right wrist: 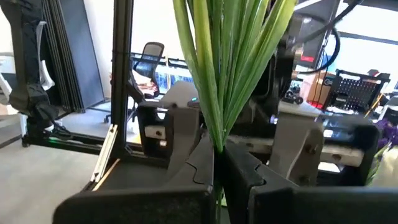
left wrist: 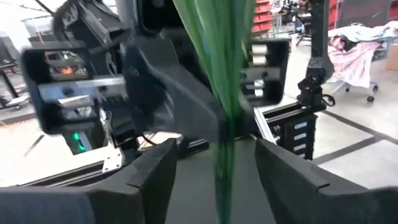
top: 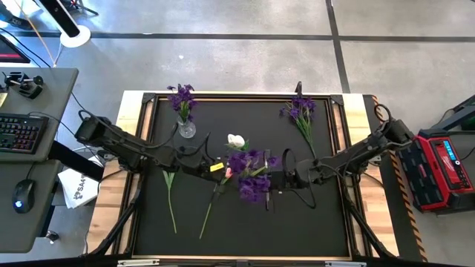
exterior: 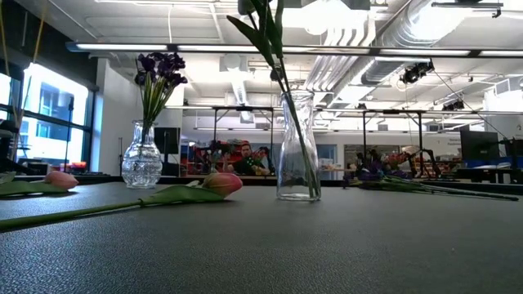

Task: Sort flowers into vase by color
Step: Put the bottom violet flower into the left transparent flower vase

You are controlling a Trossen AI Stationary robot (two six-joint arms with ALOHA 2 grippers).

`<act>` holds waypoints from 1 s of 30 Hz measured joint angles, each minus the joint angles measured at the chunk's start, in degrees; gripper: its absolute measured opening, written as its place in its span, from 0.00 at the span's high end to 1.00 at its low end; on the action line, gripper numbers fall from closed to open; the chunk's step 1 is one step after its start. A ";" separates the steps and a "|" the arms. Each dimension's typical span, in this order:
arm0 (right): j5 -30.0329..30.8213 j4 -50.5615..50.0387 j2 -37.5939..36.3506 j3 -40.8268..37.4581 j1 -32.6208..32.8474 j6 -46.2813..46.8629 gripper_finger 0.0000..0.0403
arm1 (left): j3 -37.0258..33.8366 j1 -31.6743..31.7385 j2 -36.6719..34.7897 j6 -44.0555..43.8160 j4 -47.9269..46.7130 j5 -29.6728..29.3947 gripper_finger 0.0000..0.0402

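A bunch of purple flowers (top: 249, 174) is held upright above the table's middle, its green stems (exterior: 286, 98) outside a clear glass vase (exterior: 298, 151). My right gripper (right wrist: 219, 152) reaches in from the right and is shut on those stems. My left gripper (left wrist: 214, 149) comes from the left and is open, one finger on each side of the stems (left wrist: 225, 124) without touching them. A second vase (top: 185, 127) at the far left holds purple flowers (top: 181, 96). In the high view the blooms hide the middle vase. My right gripper pinches the bunch of green stems (right wrist: 217, 124) between its two fingers, coming level from the table's right and lying across the stems. The bunch is held upright, with its lower ends in the air outside the clear vase (exterior: 304, 171).
Two pink tulips (exterior: 221, 184) (exterior: 61, 178) lie on the mat, their stems (top: 171, 200) (top: 210, 208) pointing at the near edge. A white tulip (top: 236, 139) stands in the middle vase. More purple flowers (top: 300, 115) lie at the far right. A raised frame (top: 148, 119) borders the mat.
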 joint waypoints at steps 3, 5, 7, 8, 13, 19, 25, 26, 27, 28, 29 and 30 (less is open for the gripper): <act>0.53 -1.12 0.29 -0.02 0.00 0.13 1.00 | 0.00 -0.04 -0.76 0.03 -1.19 -1.76 0.55; 1.75 -1.76 0.32 -0.02 0.00 0.14 1.00 | 0.00 -0.04 -0.98 0.00 -1.52 -2.02 0.58; 2.32 -1.85 0.32 -0.02 0.00 0.13 1.00 | 0.00 -0.04 -1.09 0.04 -2.09 -2.02 0.62; 2.26 -1.83 0.32 -0.02 0.00 0.15 1.00 | 0.00 -0.04 -1.09 0.07 -2.25 -2.04 0.64; 2.58 -2.16 0.32 -0.02 0.02 2.05 1.00 | 0.00 -0.04 -1.22 0.12 -2.76 -2.18 0.77; 1.75 -3.07 0.30 -0.02 -0.02 3.81 0.91 | 0.00 -0.22 -1.28 1.10 -4.88 -2.17 0.95; 1.45 -2.29 -0.25 -0.02 0.96 3.44 0.64 | 0.00 -1.40 -1.25 0.52 -7.35 -2.29 0.99; 1.43 -2.22 -0.66 -0.02 1.31 2.86 0.60 | 0.00 -1.79 -1.24 0.53 -7.59 -2.76 0.99; 1.43 -2.22 -1.01 -0.02 1.69 2.22 0.56 | 0.00 -2.22 -1.28 0.51 -7.81 -3.25 1.00; 1.43 -2.20 -1.27 -0.02 1.97 1.97 0.52 | 0.00 -2.69 -1.61 0.53 -8.44 -3.96 1.00; 1.45 -2.23 -1.57 -0.02 2.29 1.56 0.48 | 0.00 -3.02 -1.95 0.53 -9.34 -5.13 1.00; 1.45 -2.40 -1.93 -0.02 2.68 1.29 0.45 | 0.00 -3.41 -2.37 0.55 -10.14 -6.46 1.00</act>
